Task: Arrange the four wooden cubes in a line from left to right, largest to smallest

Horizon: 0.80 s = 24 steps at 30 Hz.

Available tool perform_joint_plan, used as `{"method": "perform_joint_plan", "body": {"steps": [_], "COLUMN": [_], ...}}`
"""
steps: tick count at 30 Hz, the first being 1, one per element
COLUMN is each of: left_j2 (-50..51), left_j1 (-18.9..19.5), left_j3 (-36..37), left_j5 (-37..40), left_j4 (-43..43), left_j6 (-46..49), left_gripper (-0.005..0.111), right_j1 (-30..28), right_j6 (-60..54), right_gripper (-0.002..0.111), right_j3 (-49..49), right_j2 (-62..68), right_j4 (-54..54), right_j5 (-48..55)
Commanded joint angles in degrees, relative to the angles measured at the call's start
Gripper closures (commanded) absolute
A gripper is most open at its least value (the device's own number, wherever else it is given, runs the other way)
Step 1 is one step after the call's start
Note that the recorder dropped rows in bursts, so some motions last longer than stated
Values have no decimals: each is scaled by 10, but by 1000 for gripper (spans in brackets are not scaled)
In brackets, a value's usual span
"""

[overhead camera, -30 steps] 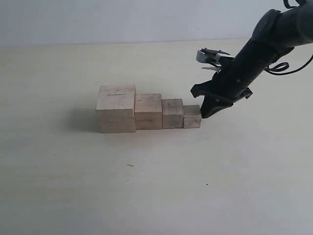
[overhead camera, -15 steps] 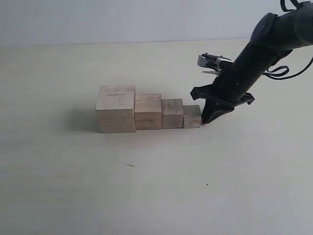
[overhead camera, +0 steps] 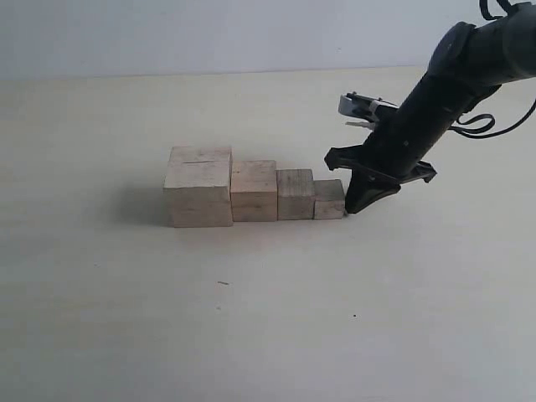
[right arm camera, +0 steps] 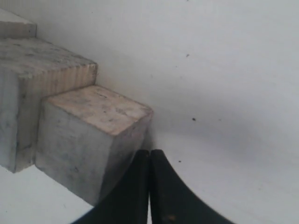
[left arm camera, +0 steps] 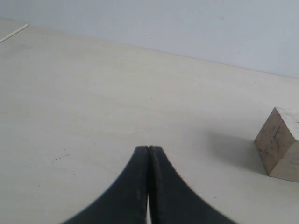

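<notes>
Overall, pale tabletop, four wooden cubes, plain wall

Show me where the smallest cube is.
Exterior view: the smallest cube ends the row on the right, against the next-bigger cube, right gripper at its other side.

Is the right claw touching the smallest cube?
Cannot tell. Right wrist view: the shut right claw overlaps the edge of the smallest cube, no gap seen, but contact isn't plain; exterior view is too coarse.

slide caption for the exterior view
Four wooden cubes lined up largest to smallest, shut right gripper beside the smallest cube.
</notes>
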Motion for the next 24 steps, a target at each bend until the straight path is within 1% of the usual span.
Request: {"method": "perform_joint_plan", "body": {"steps": [1,12,15,24], "left_j2": [-1,-1,-1,-1], "left_j1": [2,2,2,2], "left_j3": [2,2,2,2], "left_j5": [-6,-6,-6,-6], "left_j4": [-1,-1,-1,-1], "left_j6": [2,2,2,2], "left_gripper": [107,107,107,107], "right_j1": [1,1,1,1], "right_j6": [-12,-25,-45,-45], "right_gripper": [108,108,108,108], "right_j3": [1,1,1,1], "right_j2": [-4,-4,-4,-4], "right_j4": [6,19,19,19], "right_j5": [-6,-5,-4,1]}}
